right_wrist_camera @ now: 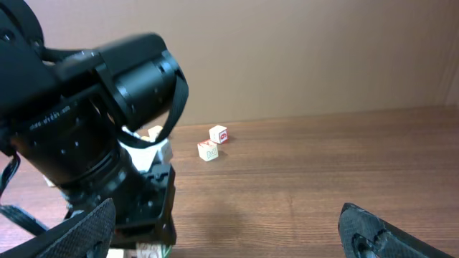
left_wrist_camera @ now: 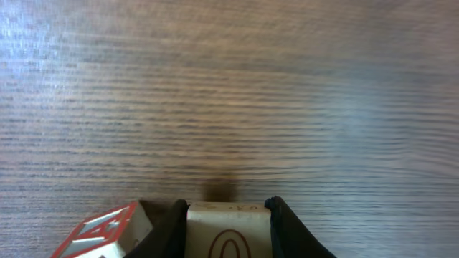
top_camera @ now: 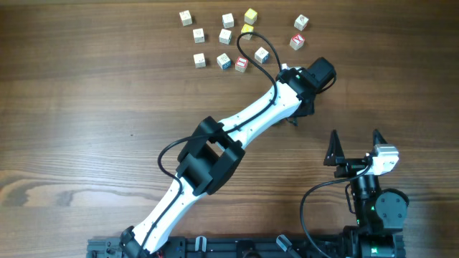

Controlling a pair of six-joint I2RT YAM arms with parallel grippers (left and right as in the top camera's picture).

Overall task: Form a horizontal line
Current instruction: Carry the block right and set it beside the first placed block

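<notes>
Left wrist view alone shows the left pincer (left_wrist_camera: 228, 209) clamped on a pale cube (left_wrist_camera: 229, 240) just beside a red-marked cube (left_wrist_camera: 107, 229) on the desk (left_wrist_camera: 229, 86), all that shows of the horizontal line (left_wrist_camera: 215, 215), which the arm (top_camera: 251, 118) hides from overhead, where the right pincer (top_camera: 355, 136) gapes apart.

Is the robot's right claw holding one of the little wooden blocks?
No, the right gripper stands wide open, with only the bare brown wooden table showing between its jaws.
</notes>
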